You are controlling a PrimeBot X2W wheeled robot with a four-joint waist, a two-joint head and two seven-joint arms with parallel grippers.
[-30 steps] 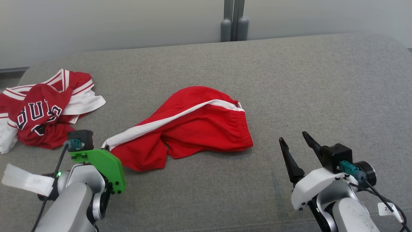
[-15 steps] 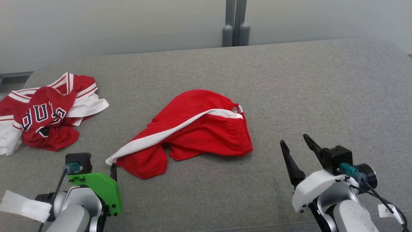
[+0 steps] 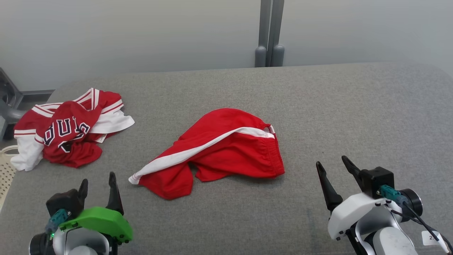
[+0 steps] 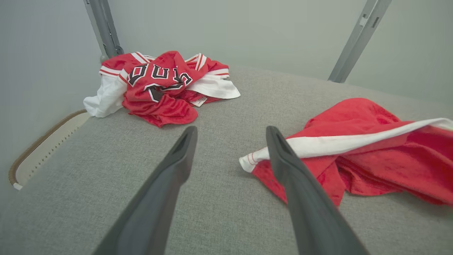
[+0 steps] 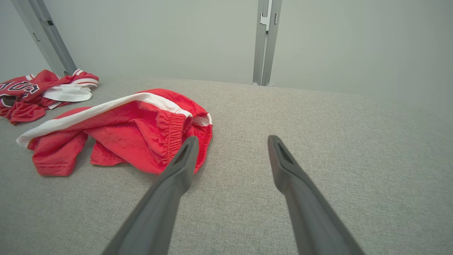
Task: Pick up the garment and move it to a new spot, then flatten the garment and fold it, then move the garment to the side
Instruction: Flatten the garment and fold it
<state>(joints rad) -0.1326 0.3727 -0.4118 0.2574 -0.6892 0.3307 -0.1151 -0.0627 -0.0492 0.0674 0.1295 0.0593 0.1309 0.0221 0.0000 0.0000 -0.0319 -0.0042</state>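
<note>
Red shorts with a white side stripe lie crumpled in the middle of the grey padded surface, elastic waistband to the right, a leg end toward the lower left. My left gripper stands open at the lower left, a little short of the leg end, holding nothing. Open and empty too, my right gripper stands at the lower right, just off the waistband's right side.
A crumpled red and white jersey with dark lettering lies at the surface's far left corner. A pale basket rim sits past the left edge. A grey wall with metal posts stands behind.
The head camera has tilted, shifting the whole picture down and right. My left gripper has drawn back from the shorts' leg end toward the near edge, its fingers now apart and pointing up.
</note>
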